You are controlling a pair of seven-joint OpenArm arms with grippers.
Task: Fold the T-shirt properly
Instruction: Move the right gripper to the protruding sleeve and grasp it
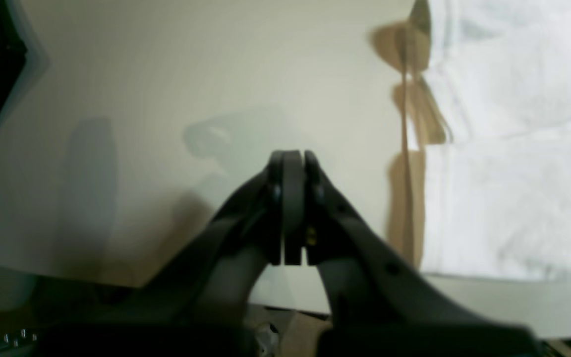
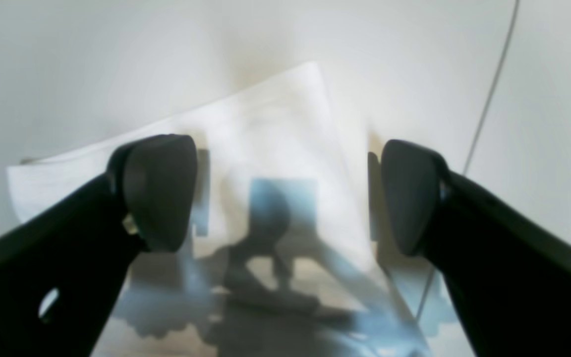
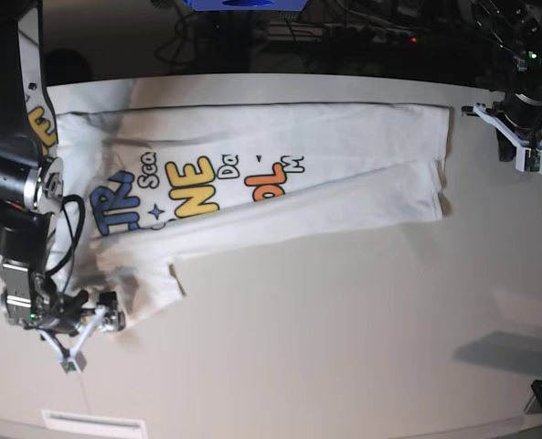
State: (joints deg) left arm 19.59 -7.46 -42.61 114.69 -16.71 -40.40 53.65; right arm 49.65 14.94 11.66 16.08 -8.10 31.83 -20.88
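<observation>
**T-shirt partly folded on the bench**

Right gripper (image 2: 285, 198), jaws spread wide and empty, hangs over a sleeve of the T-shirt (image 3: 280, 183), which lies lengthwise across the white bench (image 3: 344, 347). Beyond, left gripper (image 1: 293, 208), jaws pressed shut on nothing.

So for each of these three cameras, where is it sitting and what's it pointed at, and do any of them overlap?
Left wrist: on the left arm, looking past its shut left pincer at bare table, with the T-shirt edge at right.
Right wrist: on the right arm, looking through its open right pincer onto the T-shirt.
Base: high up, looking down on the table and the partly folded T-shirt; right pincer lower left, left pincer upper right.
Shared: all three show the T-shirt and table.
</observation>
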